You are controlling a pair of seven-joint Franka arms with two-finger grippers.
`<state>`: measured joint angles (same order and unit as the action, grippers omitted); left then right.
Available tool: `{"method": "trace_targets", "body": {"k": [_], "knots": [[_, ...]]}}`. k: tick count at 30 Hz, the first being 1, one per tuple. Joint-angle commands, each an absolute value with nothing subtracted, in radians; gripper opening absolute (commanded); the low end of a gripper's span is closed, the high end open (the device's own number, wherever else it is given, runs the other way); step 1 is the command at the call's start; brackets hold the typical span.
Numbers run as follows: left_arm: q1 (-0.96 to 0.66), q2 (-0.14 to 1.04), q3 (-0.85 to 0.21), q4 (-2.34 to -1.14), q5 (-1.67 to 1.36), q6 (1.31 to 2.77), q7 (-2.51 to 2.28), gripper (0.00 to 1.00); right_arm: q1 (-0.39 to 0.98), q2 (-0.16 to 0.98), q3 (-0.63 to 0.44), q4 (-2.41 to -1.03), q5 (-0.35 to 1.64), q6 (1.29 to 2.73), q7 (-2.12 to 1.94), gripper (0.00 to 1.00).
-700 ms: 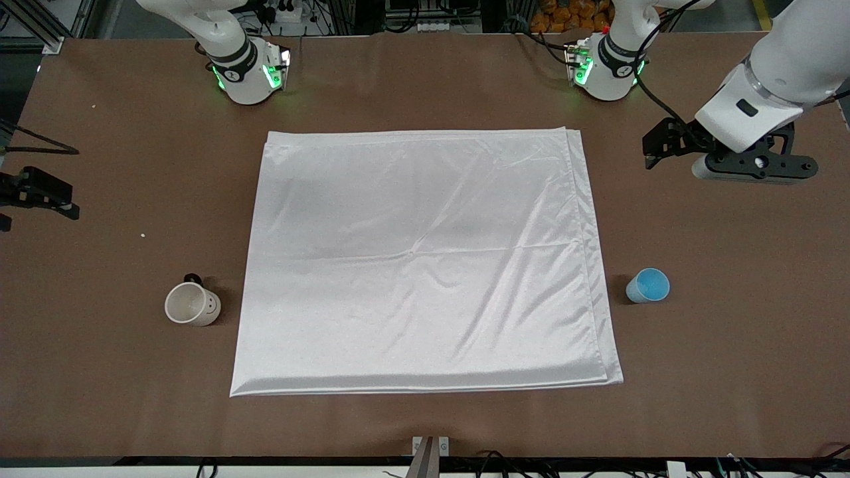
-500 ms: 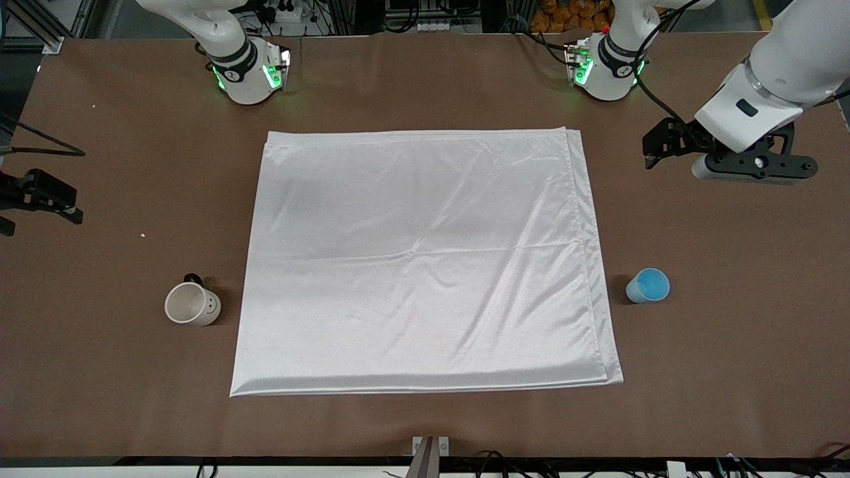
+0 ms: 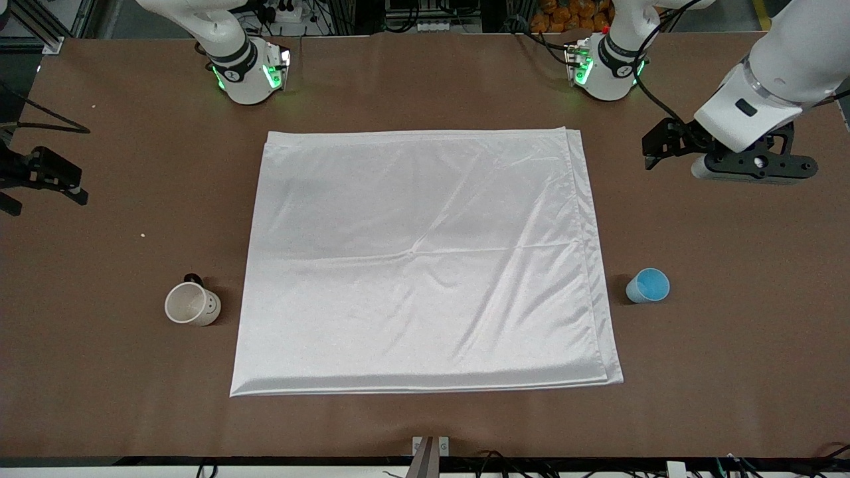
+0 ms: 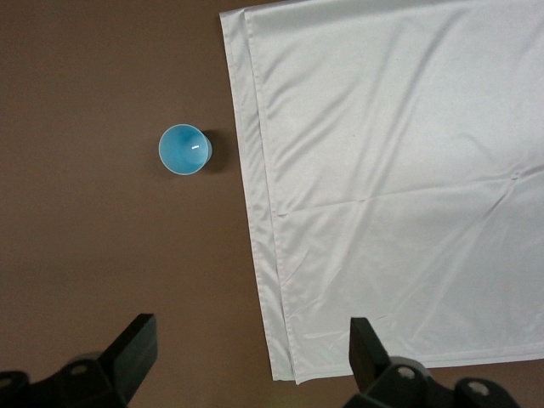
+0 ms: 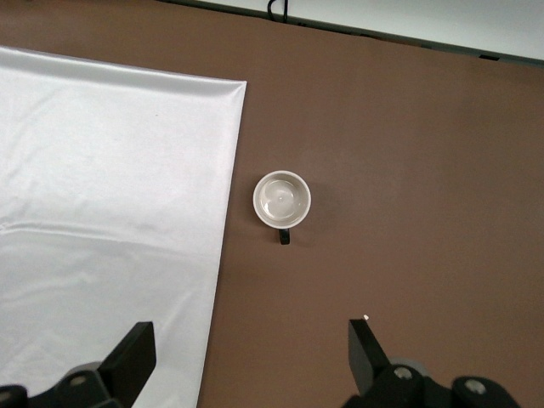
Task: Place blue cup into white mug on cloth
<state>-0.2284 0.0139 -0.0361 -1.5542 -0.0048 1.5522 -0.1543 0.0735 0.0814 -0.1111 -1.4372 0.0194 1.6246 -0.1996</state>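
Note:
The blue cup (image 3: pixel 647 285) stands upright on the bare table beside the cloth (image 3: pixel 425 259), toward the left arm's end. The white mug (image 3: pixel 192 304) stands upright on the bare table beside the cloth, toward the right arm's end. My left gripper (image 3: pixel 671 145) is open and empty, high over the bare table at the left arm's end. Its wrist view shows the cup (image 4: pixel 184 150), the cloth (image 4: pixel 399 170) and the gripper (image 4: pixel 252 350). My right gripper (image 3: pixel 40 182) is open and empty over the table's edge at the right arm's end. Its wrist view shows the mug (image 5: pixel 281 201), the cloth (image 5: pixel 110 212) and the gripper (image 5: pixel 252 350).
The two arm bases (image 3: pixel 249 73) (image 3: pixel 607 70) stand along the table's edge farthest from the front camera. A small white crumb (image 3: pixel 142 235) lies on the brown table (image 3: pixel 425 425) near the mug.
My right gripper has drifted a little toward the arm bases' edge of the table. The left arm, the cup, the mug and the cloth have not moved.

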Motion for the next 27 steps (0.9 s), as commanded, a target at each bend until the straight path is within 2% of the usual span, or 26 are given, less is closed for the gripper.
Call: {"method": "trace_targets", "body": {"k": [1,27], "knots": [[-0.235,0.008,-0.038,-1.566,0.017,1.580,-0.166,1.00,0.083,0.051,-0.104,-1.477,0.006,1.638,-0.150,1.00],[-0.238,0.021,-0.040,-1.578,0.034,1.595,-0.164,1.00,0.081,0.023,-0.107,-1.513,0.005,1.603,-0.086,1.00]]}}
